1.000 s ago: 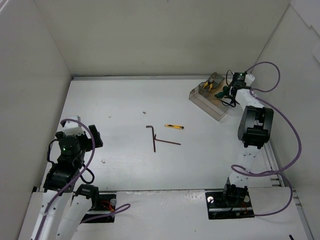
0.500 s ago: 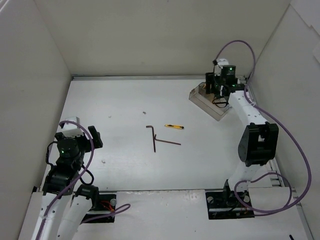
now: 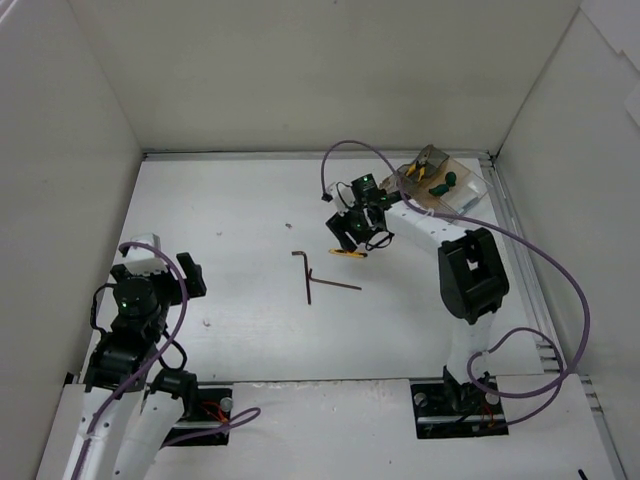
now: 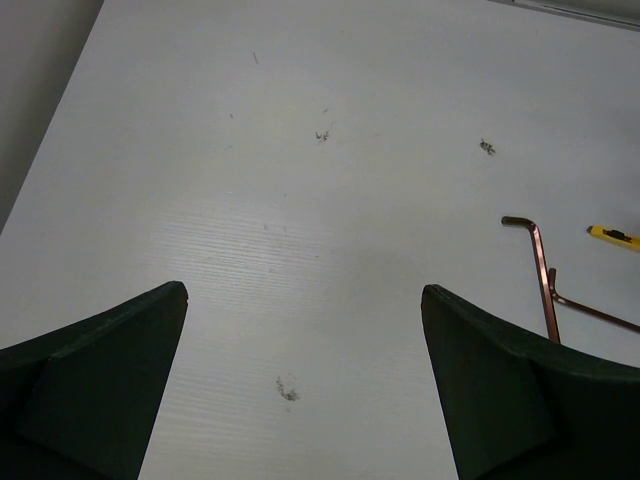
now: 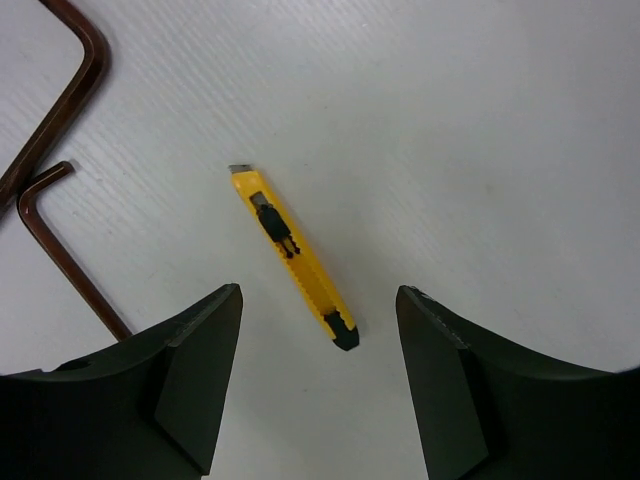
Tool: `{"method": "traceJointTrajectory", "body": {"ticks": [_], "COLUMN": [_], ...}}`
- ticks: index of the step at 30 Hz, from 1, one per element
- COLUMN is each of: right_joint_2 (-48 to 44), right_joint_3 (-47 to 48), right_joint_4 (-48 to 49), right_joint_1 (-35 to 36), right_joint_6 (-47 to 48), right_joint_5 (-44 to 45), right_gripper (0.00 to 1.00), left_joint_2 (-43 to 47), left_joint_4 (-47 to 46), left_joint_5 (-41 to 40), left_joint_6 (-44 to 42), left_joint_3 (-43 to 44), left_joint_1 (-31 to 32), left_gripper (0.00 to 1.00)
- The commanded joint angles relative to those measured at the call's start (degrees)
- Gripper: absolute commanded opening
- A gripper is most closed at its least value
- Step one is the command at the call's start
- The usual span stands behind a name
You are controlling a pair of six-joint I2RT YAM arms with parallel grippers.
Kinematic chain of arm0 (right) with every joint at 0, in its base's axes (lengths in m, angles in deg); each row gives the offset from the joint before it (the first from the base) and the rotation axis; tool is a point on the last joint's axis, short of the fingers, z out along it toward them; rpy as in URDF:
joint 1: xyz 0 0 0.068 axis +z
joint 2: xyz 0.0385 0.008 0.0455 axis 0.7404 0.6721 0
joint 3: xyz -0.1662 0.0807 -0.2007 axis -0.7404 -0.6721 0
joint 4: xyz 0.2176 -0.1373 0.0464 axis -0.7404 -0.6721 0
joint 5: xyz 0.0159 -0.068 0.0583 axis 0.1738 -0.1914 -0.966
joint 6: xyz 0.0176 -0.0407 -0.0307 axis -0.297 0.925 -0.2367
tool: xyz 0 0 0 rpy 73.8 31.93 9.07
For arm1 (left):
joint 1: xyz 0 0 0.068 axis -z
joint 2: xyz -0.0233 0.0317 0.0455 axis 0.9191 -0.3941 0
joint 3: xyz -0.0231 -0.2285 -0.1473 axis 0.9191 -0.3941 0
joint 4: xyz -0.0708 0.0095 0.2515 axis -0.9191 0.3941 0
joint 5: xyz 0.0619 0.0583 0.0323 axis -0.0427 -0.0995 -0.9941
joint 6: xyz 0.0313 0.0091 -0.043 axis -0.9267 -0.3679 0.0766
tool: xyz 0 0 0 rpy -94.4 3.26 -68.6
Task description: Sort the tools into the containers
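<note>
My right gripper (image 3: 352, 235) is open and empty, low over a yellow utility knife (image 3: 348, 253) at mid-table. In the right wrist view the knife (image 5: 292, 258) lies lengthwise between the open fingers (image 5: 190, 380). Two thin dark hex keys (image 3: 305, 270) lie just left of it and also show in the right wrist view (image 5: 60, 100). The clear divided box (image 3: 468, 196) stands at the far right, holding yellow-handled pliers (image 3: 427, 165) and a green-handled screwdriver (image 3: 445, 183). My left gripper (image 3: 168, 265) is open and empty at the near left. No light-blue screwdriver shows.
White walls close in the table on the left, back and right. In the left wrist view the open left gripper (image 4: 304, 292) hangs over bare scuffed table, with the hex keys (image 4: 540, 275) and the knife (image 4: 612, 235) far to its right.
My right arm has swung left from the box at the far right to mid-table, over the yellow knife. The box has not moved. The left arm has not moved.
</note>
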Motion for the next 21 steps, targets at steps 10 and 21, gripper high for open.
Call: {"method": "traceJointTrajectory", "body": {"ticks": [10,21], "right_joint_2": [5.2,7.5], "right_joint_3": [0.8,-1.4], "right_joint_4": [-0.8,-2.5], "right_joint_1": [4.0,6.0], "right_joint_6": [3.4,3.5], "right_joint_5": [2.5,3.9], "right_gripper": [0.60,0.29], "left_joint_2": [-1.0,-1.6], "left_joint_4": [-3.0,-3.1], "left_joint_5": [1.4,2.1], "left_joint_6": [0.1,0.0], "left_joint_3": [2.5,2.8], "left_joint_1": [0.2,0.2], "left_gripper": [1.00,1.00]}}
